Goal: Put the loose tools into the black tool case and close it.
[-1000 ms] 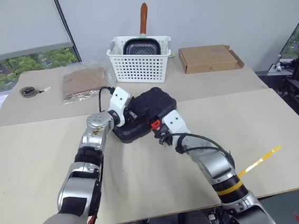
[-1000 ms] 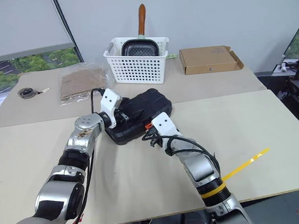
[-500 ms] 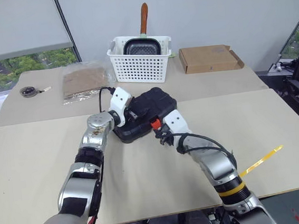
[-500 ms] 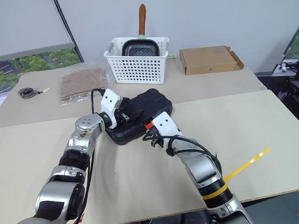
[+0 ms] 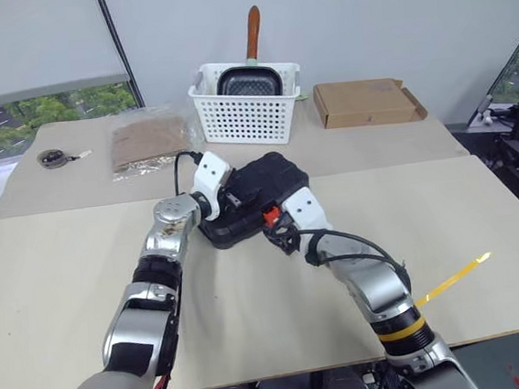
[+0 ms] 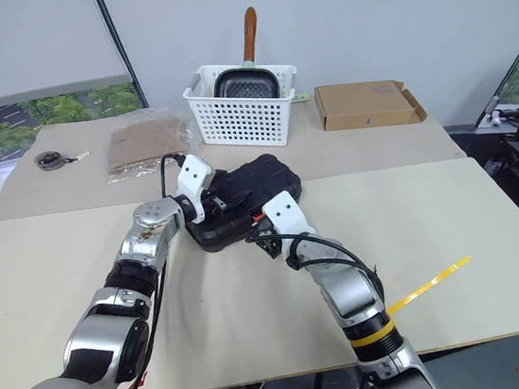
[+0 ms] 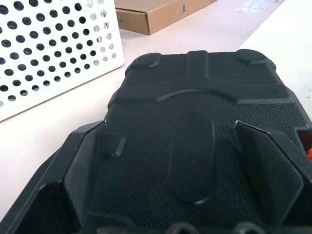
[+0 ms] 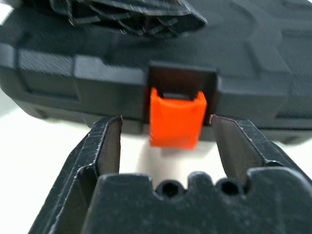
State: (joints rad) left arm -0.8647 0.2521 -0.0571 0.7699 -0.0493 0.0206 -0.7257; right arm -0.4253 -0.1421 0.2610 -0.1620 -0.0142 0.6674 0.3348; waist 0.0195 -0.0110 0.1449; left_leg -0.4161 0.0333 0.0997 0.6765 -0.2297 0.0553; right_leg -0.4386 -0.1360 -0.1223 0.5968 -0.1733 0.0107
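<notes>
1. Your right gripper (image 8: 165, 127) has its two fingers spread apart, one on each side of the orange latch (image 8: 176, 118), with a gap left on both sides; it clamps nothing.
2. Your left gripper (image 7: 187, 156) also stands wide apart, its fingers over the lid of the black tool case (image 5: 255, 198) with the textured top between them; whether they touch the lid you cannot tell.
3. You will find the case shut and lying flat near the middle of the table (image 5: 253, 315), well in from every edge, its latch on the side facing you.
4. Toward the far edge of the table you have the white basket (image 5: 250, 113) with a black pan (image 5: 249, 81) standing in it, just behind the case.
5. A cardboard box (image 5: 365, 101) lies toward the far right corner, a brown bag (image 5: 149, 143) lies to the basket's left, and a dark disc with a cord (image 5: 51, 158) sits toward the far left corner.
</notes>
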